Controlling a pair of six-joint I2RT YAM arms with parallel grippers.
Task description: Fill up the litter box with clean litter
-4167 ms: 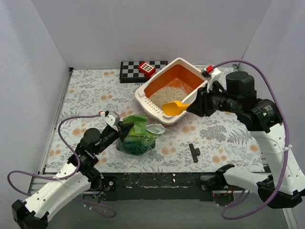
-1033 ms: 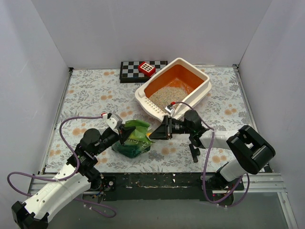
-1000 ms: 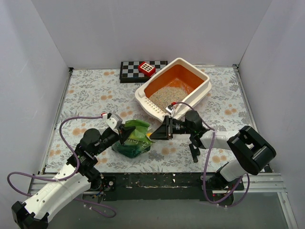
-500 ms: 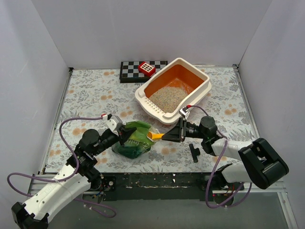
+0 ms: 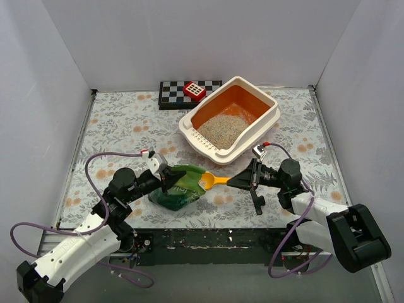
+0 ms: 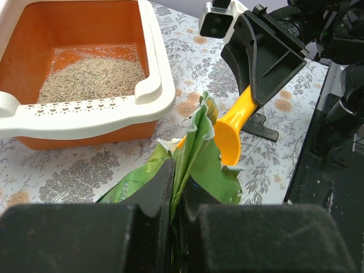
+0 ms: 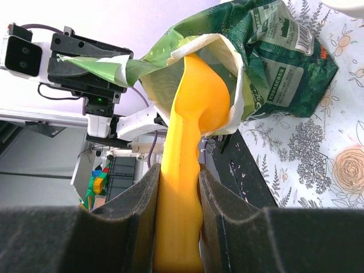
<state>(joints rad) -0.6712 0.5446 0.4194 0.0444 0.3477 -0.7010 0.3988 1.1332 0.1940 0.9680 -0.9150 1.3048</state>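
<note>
The litter box (image 5: 268,108) stands at the back middle with a patch of clean litter (image 5: 221,127) in its near end; both show in the left wrist view, the box (image 6: 156,79) and the litter (image 6: 91,77). My left gripper (image 5: 165,178) is shut on the rim of the green bag (image 5: 178,189), holding its mouth open (image 6: 196,153). My right gripper (image 5: 247,180) is shut on the handle of the orange-yellow scoop (image 5: 210,181). The scoop's bowl (image 7: 202,96) lies at the bag's (image 7: 278,57) open mouth.
A black-and-white checkerboard (image 5: 173,93) with a red block (image 5: 194,91) on it lies at the back. A small black T-shaped part (image 5: 257,202) lies on the floral cloth near the front, under my right arm. White walls stand on three sides.
My right arm carried the scoop from the litter box down to the bag, pushed it in, then drew it back right so the bowl is at the mouth. The left gripper kept hold.
</note>
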